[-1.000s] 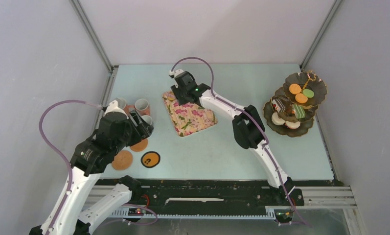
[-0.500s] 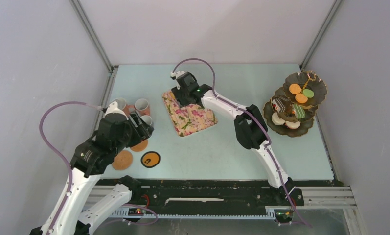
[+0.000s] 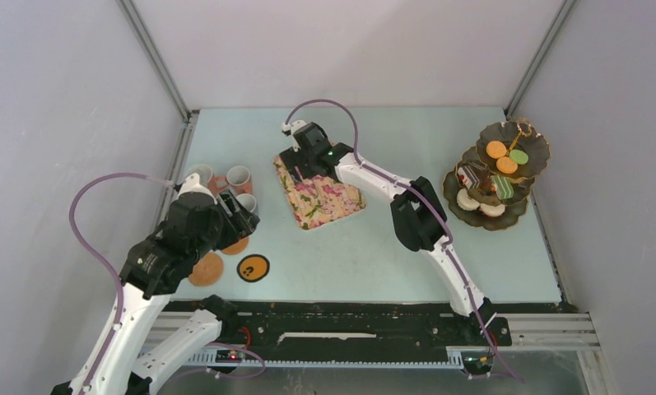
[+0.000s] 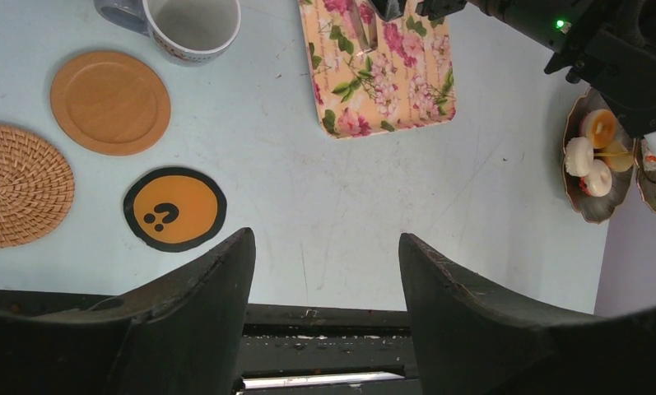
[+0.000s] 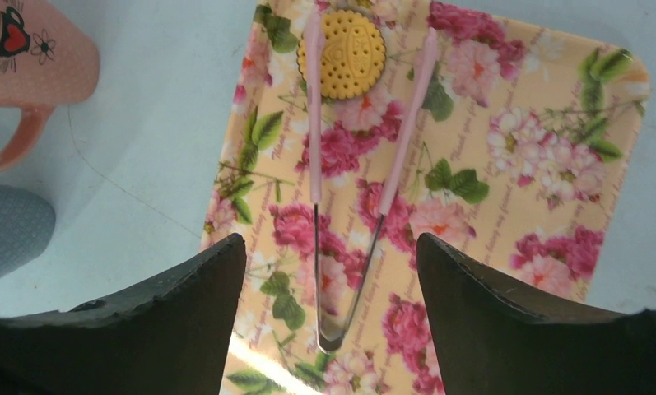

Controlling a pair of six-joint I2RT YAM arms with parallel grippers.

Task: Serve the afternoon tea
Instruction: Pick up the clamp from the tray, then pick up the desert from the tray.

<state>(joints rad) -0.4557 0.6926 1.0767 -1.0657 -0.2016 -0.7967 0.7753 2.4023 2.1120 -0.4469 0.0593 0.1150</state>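
With the right gripper (image 5: pixel 328 243) spread wide and empty over the tongs (image 5: pixel 314 123) on the tray (image 5: pixel 514 164) beneath, closing off-centre could skid them into the biscuit (image 5: pixel 341 53) just ahead, though the pink mug (image 5: pixel 28 58) on its left blocks nothing, and the left gripper (image 4: pixel 326 247) hangs apart, empty, near the coasters (image 4: pixel 110 101).

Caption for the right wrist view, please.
Open right gripper above pink tongs lying on the floral tray, tips flanking a yellow biscuit.

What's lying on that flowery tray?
Pink tongs and one round yellow biscuit between their tips lie on the tray. The dark fingers of the right gripper leave the tray's near edge in view, and nothing lies there.
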